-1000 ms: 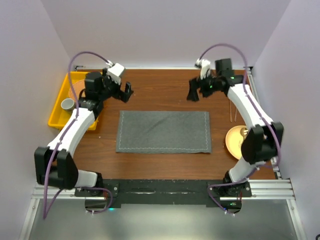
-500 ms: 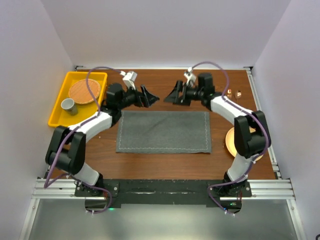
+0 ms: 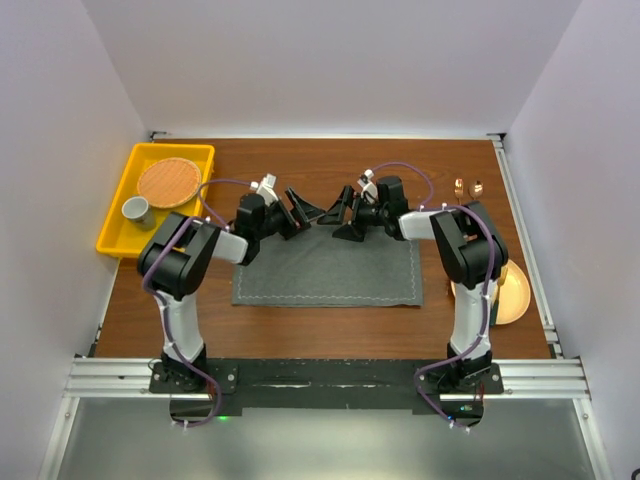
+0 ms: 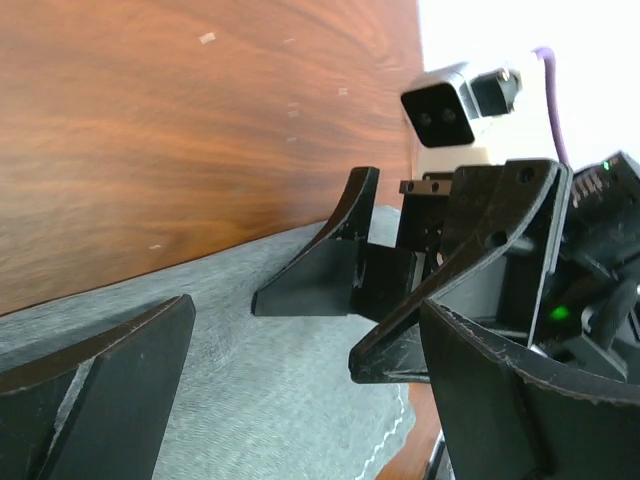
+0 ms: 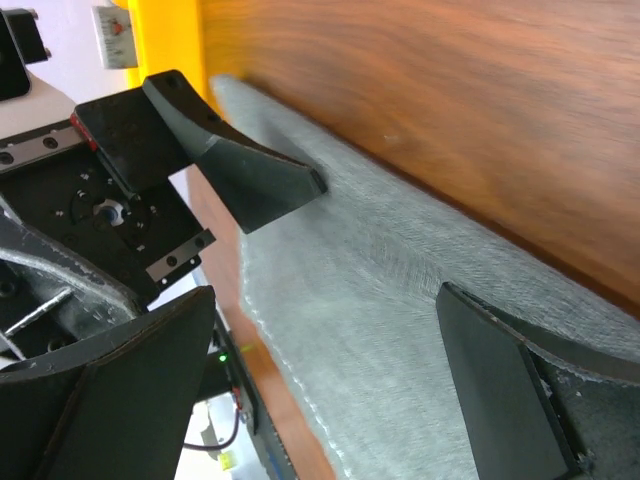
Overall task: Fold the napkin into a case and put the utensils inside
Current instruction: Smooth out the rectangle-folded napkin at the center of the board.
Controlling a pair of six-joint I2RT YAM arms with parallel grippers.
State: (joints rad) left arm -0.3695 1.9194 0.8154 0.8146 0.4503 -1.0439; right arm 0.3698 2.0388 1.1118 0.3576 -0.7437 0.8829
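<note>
On the middle of the wooden table [image 3: 300,325], the napkin [image 3: 327,264] is seen lying flat as a dark grey rectangle. Its long axis runs left to right, parallel to the table's near edge, and the lighter stitched hem is traced along its near long side. Over the middle of its far long edge the left gripper [image 3: 307,207] and the right gripper [image 3: 346,214] are set nose to nose, near each other but apart. Each has its jaws spread wide and nothing is held; whether the fingertips touch the cloth cannot be told. The utensils [image 3: 467,187] are laid on bare wood towards the far right corner, well apart from the napkin, with only their copper heads showing past the right arm. A yellow-orange plate [image 3: 512,295] at the right is partly hidden by that arm. A yellow tray [image 3: 118,232] at the far left holds a round woven mat [image 3: 168,182] and a small grey cup [image 3: 136,209].
</note>
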